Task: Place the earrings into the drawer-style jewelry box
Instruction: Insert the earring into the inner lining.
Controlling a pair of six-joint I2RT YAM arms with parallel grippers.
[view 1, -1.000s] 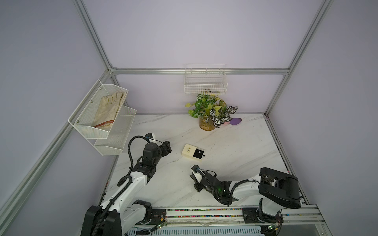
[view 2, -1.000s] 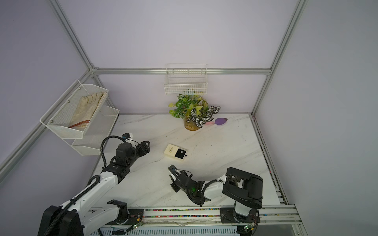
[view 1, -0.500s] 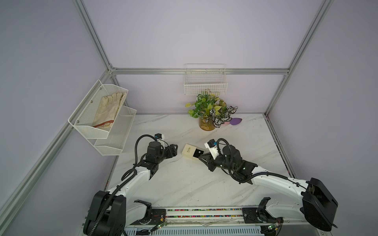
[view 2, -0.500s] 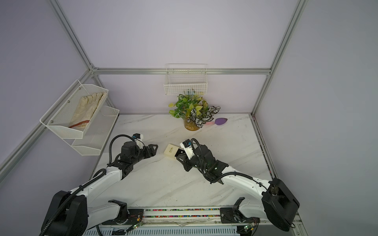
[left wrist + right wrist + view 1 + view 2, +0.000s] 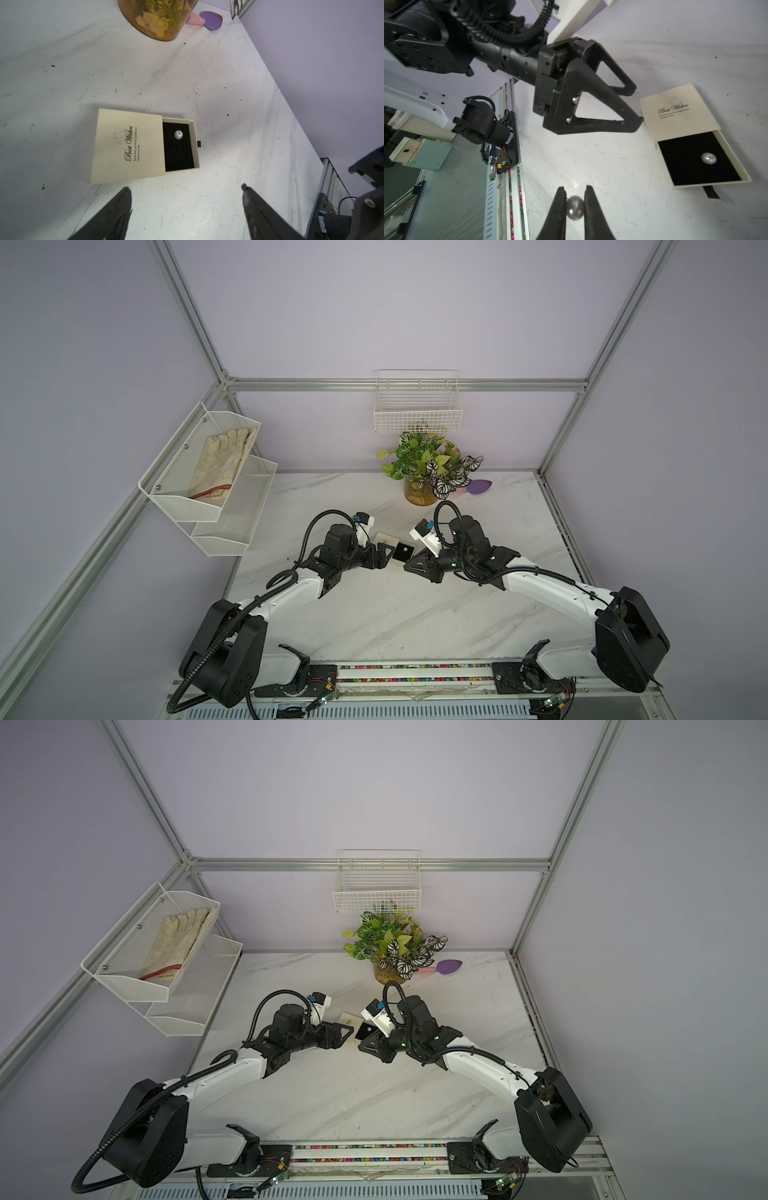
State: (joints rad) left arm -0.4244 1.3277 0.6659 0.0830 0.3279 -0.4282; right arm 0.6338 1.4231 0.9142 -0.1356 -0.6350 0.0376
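Bimanual rig, mid-task: the left gripper [image 5: 185, 188], its black fingers spread wide and empty, hovers at about eight o'clock of the small cream cardboard drawer-style jewelry box [image 5: 128, 145] in both top views. One round silvery-white pearl earring [image 5: 178, 134] lies in the pulled-out, black-lined tray [image 5: 685, 164]. At about four o'clock, the right gripper [image 5: 575, 189] pinches the second earring [image 5: 575, 206]. The next move probably calls for carrying it over the tray and releasing gently.
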